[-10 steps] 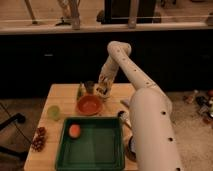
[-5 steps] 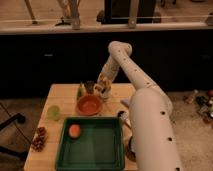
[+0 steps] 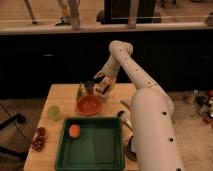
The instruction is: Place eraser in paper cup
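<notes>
My gripper [image 3: 102, 85] hangs over the far middle of the wooden table [image 3: 64, 95], right beside a small dark cup [image 3: 89, 86] and just behind an orange bowl [image 3: 89, 105]. I cannot make out the eraser anywhere; it may be hidden at the gripper. A short white thing that looks like the paper cup [image 3: 123, 118] stands at the tray's far right corner, partly covered by my arm [image 3: 150, 115].
A green tray [image 3: 92, 147] fills the near middle, with an orange fruit [image 3: 74, 130] in its far left corner. A pale green cup [image 3: 53, 112] stands at left, a dark red cluster [image 3: 38, 139] near the left edge, and a small green item [image 3: 80, 91] by the dark cup.
</notes>
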Action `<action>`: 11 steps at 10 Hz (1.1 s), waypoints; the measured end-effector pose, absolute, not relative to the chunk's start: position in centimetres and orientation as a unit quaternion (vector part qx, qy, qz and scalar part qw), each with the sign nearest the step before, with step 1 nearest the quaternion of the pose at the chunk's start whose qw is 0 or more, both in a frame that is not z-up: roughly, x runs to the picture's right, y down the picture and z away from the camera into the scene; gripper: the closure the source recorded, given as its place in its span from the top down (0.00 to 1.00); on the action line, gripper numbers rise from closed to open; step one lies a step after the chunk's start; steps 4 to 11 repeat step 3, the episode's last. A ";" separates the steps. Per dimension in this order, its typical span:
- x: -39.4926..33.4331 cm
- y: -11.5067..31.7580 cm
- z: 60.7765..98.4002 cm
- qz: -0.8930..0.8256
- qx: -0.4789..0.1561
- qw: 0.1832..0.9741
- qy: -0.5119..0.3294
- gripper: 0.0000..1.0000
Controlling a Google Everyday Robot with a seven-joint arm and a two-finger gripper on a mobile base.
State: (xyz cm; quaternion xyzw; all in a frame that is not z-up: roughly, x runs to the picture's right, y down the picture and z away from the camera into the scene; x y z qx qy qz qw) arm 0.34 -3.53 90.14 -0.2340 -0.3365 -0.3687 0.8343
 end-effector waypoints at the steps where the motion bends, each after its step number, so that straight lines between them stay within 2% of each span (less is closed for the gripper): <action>1: 0.7 -3.8 89.9 -0.367 -0.230 0.837 -0.335 0.80; 11: 1.3 -4.3 89.5 -0.363 -0.222 0.841 -0.333 0.80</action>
